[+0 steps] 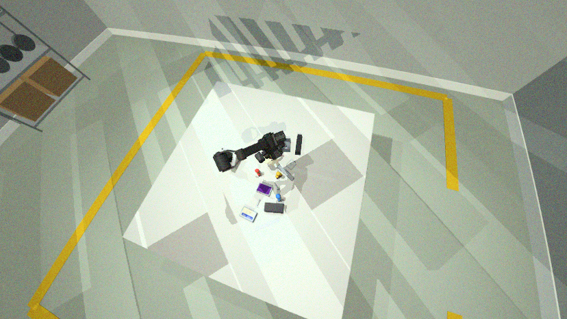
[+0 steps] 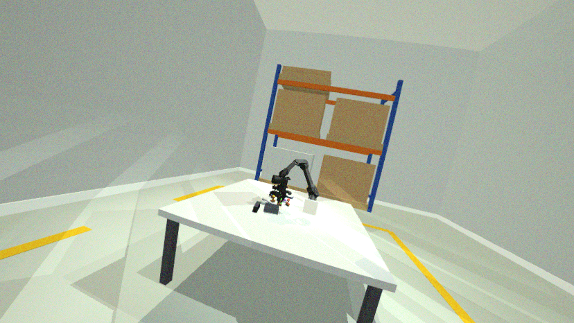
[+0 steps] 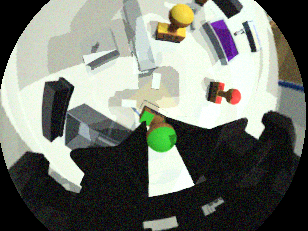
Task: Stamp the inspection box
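Observation:
My gripper [image 3: 155,122] is shut on the green-knobbed stamp [image 3: 161,140], which has a brown body and a green patch at its base. The stamp is over or at the near edge of a tan card [image 3: 156,93] in the wrist view. Its height above the card cannot be told. The box and any print on the card cannot be made out. The purple ink pad [image 3: 226,41] [image 1: 263,188] lies away from the gripper, at the upper right in the wrist view. The stamp's lettering and underside are not visible.
A red stamp [image 3: 234,96] [image 1: 257,172] and a yellow stamp [image 3: 181,16] [image 1: 278,174] stand near the card. A grey bar [image 3: 139,39] lies beyond it. A grey tray [image 3: 95,131] and black block [image 3: 56,109] [image 1: 298,144] are left. A blue stamp [image 1: 278,196] stands past the pad.

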You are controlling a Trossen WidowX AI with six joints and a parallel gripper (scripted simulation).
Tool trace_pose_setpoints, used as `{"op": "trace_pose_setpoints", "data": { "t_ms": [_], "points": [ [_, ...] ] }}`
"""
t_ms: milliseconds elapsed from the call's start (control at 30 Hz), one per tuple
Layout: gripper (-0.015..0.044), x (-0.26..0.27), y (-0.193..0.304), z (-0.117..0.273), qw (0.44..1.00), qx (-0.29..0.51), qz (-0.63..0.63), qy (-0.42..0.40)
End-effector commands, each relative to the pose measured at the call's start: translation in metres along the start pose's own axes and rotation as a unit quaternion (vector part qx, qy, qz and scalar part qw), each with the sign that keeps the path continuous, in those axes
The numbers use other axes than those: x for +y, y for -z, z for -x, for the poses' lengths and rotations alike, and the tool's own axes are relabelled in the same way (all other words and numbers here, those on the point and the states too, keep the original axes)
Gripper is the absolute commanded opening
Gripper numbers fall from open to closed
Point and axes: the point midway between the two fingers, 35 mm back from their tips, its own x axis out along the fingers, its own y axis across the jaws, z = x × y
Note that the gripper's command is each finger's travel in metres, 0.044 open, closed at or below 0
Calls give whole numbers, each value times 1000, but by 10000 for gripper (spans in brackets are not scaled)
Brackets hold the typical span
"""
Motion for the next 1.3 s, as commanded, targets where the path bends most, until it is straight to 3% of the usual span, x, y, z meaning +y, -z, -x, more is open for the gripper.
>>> {"op": "trace_pose_setpoints", "data": {
  "t_ms": [0,1267],
  "points": [
    [0,-1,0,-4,1000,-2,4,2],
    [0,-3,1,-21,1000,-3,4,4]
  ]
}}
